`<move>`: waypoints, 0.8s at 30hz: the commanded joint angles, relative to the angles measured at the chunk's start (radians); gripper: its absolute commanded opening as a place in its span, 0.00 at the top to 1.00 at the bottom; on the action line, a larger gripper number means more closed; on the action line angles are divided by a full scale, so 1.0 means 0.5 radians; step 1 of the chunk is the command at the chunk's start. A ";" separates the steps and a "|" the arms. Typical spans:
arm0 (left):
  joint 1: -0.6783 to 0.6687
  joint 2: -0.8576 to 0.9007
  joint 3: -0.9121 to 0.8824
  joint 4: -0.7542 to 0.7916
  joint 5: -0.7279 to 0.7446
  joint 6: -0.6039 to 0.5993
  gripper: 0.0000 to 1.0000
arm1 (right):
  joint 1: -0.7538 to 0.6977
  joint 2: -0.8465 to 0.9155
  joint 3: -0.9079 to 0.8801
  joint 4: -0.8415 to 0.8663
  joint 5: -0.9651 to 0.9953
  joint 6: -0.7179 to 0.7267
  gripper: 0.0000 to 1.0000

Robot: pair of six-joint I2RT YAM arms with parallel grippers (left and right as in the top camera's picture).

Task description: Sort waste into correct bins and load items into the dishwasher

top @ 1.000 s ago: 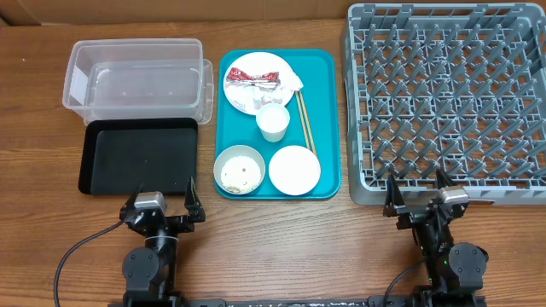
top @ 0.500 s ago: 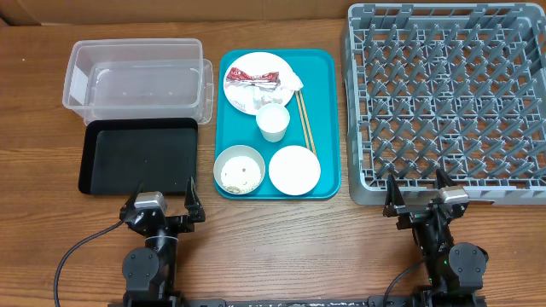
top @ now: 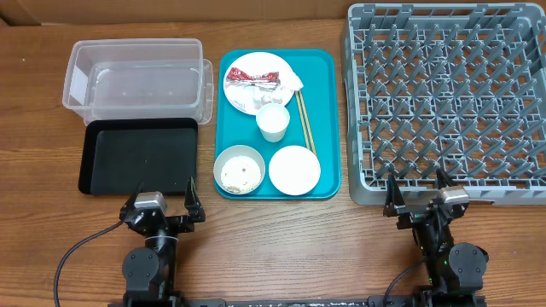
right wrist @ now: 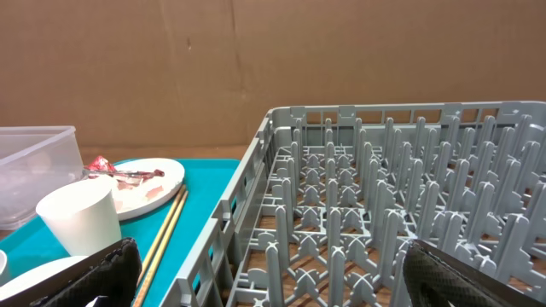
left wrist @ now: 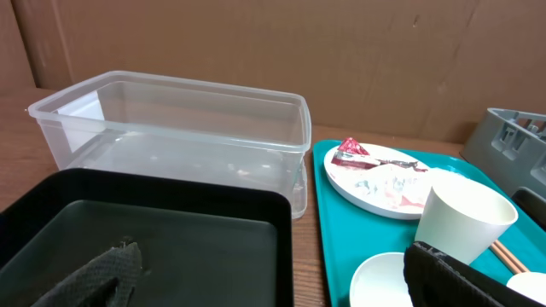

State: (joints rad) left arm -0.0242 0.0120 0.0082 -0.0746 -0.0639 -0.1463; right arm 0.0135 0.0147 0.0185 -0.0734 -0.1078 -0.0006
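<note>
Clear plastic tub (top: 136,81), flat black tray (top: 141,158), square grey pegged rack (top: 444,8)

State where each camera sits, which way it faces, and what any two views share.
Overhead: fixed above the wooden table, looking straight down on the teal rectangular tray and large grey plastic dish rack; both arms show at the near edge, left gripper and right gripper open.
Left wrist: low, facing forward over the flat black tray to the clear plastic tub; its dark fingertips show below.
Right wrist: low, facing forward across the grey rack; its fingertips fill the bottom corners.
Shared: both wrist views catch the small white cup.
</note>
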 commanded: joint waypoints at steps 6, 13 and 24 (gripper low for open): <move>0.016 -0.015 -0.007 0.008 0.011 0.039 0.00 | -0.002 -0.024 -0.021 0.040 -0.066 0.008 0.00; 0.016 -0.015 -0.007 0.049 0.020 0.039 0.00 | -0.002 -0.024 -0.021 0.060 -0.112 0.008 0.00; 0.016 0.121 0.389 0.040 0.026 0.256 0.00 | -0.002 -0.024 -0.002 0.131 -0.267 0.008 0.00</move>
State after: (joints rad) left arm -0.0242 0.0303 0.0925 -0.0311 -0.0635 -0.0967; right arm 0.0139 0.0147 0.0185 -0.0158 -0.1951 -0.0002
